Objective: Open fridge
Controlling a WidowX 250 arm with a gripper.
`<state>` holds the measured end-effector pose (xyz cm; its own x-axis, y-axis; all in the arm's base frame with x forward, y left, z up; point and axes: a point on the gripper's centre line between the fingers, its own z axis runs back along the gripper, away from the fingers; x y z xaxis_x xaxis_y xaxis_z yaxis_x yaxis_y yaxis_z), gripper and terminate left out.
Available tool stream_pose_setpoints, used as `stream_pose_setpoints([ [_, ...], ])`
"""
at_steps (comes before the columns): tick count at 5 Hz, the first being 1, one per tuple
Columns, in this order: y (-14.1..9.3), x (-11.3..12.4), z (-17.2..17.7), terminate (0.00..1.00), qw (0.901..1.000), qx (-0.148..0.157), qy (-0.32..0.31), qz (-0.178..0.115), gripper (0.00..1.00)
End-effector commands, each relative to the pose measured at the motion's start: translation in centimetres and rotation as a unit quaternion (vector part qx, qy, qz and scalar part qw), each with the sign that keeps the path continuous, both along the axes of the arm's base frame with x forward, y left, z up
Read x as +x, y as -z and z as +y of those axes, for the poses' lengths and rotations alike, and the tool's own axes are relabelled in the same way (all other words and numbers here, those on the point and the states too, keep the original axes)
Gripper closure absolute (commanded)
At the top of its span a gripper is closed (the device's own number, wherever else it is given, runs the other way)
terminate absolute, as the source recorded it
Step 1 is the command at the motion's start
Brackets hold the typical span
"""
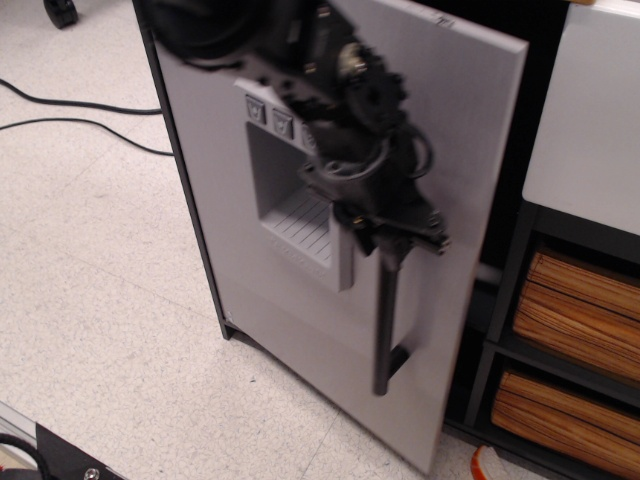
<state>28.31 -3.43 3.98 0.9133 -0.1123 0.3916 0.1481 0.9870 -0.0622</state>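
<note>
My black gripper [392, 240] clenched round the long black bar handle [384, 325] of the light-grey toy fridge door [455, 150], ajar. I'd pull along the hinge arc, not straight.

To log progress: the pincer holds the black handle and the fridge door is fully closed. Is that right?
Not quite. The pincer does hold the handle, but the observation.image view shows the door swung partly open, with a dark gap along its right edge.
</note>
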Motion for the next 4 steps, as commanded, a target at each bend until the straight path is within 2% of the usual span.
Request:
stream_pose_setpoints([
  [1,-2.9,-2.9,2.7,0.00,0.9995,0.008,-0.003,-0.031,0.00],
  [2,-2.3,-4.6,3.6,0.00,0.9984,0.013,-0.029,0.048,0.00],
  [3,-0.4,-5.9,2.1,0.00,0.9954,0.046,-0.022,0.081,0.00],
  [4,1.6,-5.8,-1.7,0.00,0.9944,0.045,-0.003,0.096,0.00],
])
